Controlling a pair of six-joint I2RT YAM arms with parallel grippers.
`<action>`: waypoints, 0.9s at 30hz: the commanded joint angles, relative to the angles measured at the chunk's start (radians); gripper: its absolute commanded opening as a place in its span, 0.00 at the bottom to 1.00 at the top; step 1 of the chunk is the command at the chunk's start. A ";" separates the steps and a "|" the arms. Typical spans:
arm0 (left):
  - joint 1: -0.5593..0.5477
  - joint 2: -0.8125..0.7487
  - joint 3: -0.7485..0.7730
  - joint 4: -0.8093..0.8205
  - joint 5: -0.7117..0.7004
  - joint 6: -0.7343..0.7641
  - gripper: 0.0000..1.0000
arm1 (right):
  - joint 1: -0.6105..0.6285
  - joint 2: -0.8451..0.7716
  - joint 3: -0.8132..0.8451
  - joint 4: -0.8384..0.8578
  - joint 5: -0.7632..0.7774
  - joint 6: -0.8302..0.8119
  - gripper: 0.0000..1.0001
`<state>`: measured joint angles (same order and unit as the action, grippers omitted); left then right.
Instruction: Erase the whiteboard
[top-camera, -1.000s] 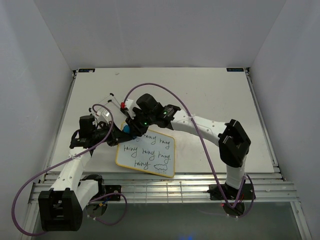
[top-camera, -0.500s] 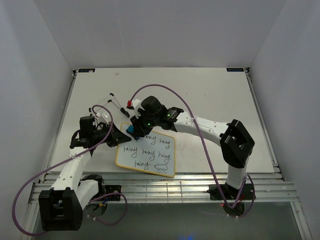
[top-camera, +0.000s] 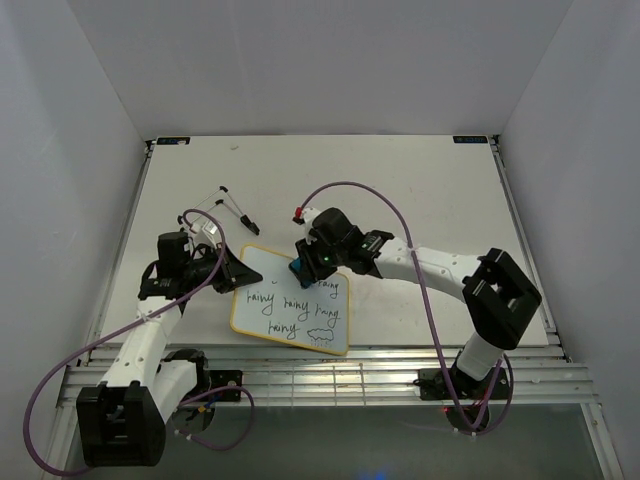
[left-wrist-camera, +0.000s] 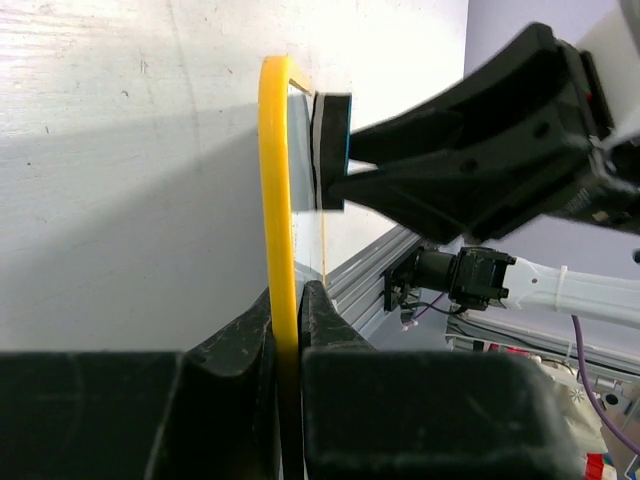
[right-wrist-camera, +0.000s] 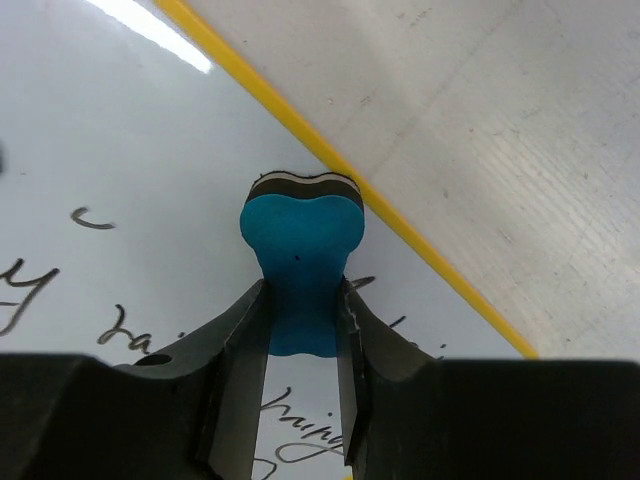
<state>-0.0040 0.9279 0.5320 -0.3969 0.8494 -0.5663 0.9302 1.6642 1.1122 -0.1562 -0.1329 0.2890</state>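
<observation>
The whiteboard (top-camera: 287, 308) lies tilted on the table, yellow-rimmed, with black handwritten words over its middle and lower rows. My left gripper (top-camera: 233, 276) is shut on the board's left edge; in the left wrist view the yellow rim (left-wrist-camera: 275, 190) runs up from between the fingers of that gripper (left-wrist-camera: 288, 302). My right gripper (top-camera: 303, 268) is shut on a blue eraser (top-camera: 297, 266) pressed on the board's top row. In the right wrist view the eraser (right-wrist-camera: 303, 262) sits between the jaws of the right gripper (right-wrist-camera: 303, 292), near the upper rim on the board (right-wrist-camera: 120, 150).
Thin grey rods with black ends lie on the table behind the board. Purple cables (top-camera: 350, 187) loop over the arms. Aluminium rails (top-camera: 330, 375) run along the near edge. White walls close in left, back and right.
My right gripper has slid the eraser rightward along the board's top row, and the writing at the upper left is gone. The left gripper has not moved.
</observation>
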 joint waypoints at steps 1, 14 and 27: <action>-0.028 -0.041 0.034 0.125 0.056 0.080 0.00 | 0.174 0.101 0.087 -0.075 -0.117 0.050 0.08; -0.028 -0.051 0.031 0.127 0.057 0.080 0.00 | 0.234 0.189 0.249 -0.011 -0.079 0.055 0.08; -0.028 -0.046 0.039 0.139 0.100 0.082 0.15 | 0.171 0.223 0.216 -0.077 -0.079 -0.037 0.08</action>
<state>0.0051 0.9241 0.5316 -0.4160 0.8295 -0.5652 1.0657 1.7687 1.3487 -0.2260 -0.1879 0.3054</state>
